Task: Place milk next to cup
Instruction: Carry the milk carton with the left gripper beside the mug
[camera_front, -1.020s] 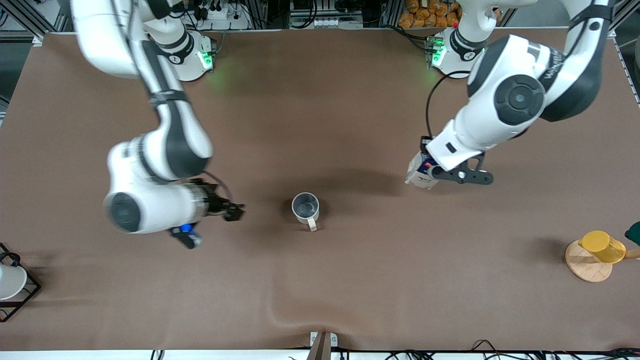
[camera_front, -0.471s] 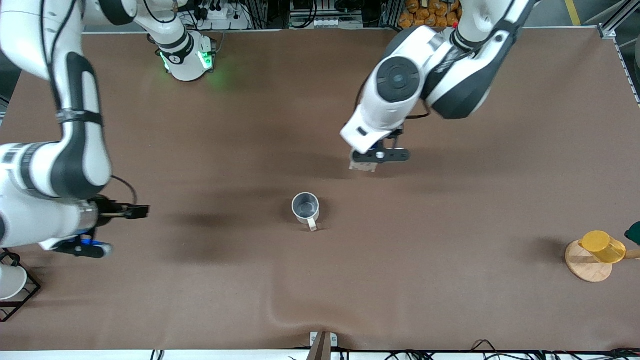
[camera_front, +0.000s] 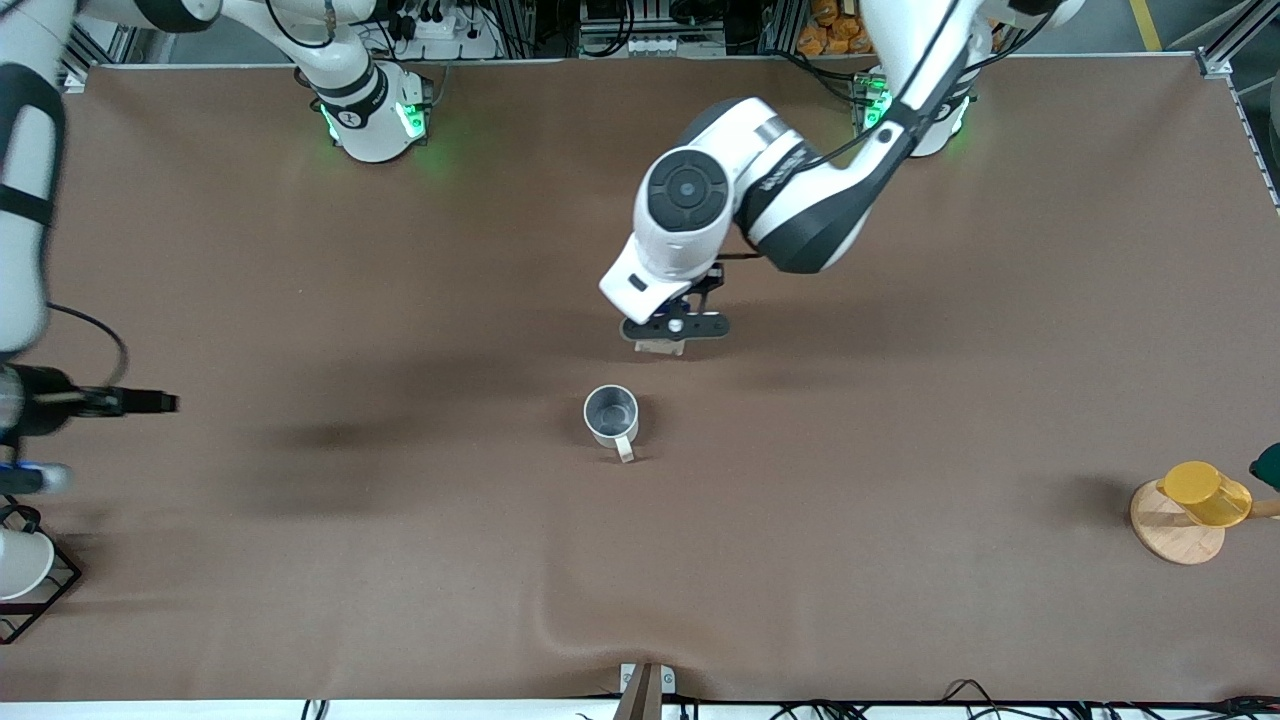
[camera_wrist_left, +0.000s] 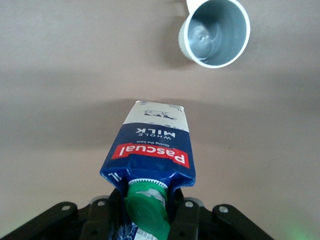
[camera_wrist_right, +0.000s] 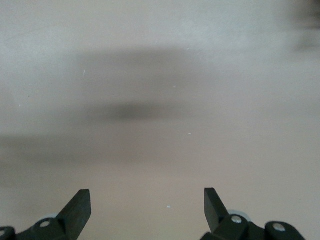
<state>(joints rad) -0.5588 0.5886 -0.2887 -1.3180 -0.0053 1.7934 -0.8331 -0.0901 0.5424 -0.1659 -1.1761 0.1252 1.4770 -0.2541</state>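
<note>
The milk (camera_wrist_left: 150, 150), a blue and white carton with a red band and a green cap, is held in my left gripper (camera_wrist_left: 147, 215), which is shut on its top. In the front view the left gripper (camera_front: 668, 338) hangs over bare table close to the cup (camera_front: 610, 415), and only a sliver of the milk (camera_front: 660, 348) shows under it. The cup (camera_wrist_left: 215, 32) is off-white with a grey inside and stands upright and apart from the carton. My right gripper (camera_front: 150, 403) is open and empty over bare table at the right arm's end (camera_wrist_right: 147, 205).
A yellow cup (camera_front: 1205, 493) on a round wooden base (camera_front: 1170, 530) stands at the left arm's end. A white cup in a black wire frame (camera_front: 20, 565) stands at the right arm's end. The table cloth (camera_front: 560, 620) has a ripple near the front edge.
My left arm has carried the milk from the left arm's side to close beside the cup. My right arm has drawn back from near the cup to its end of the table.
</note>
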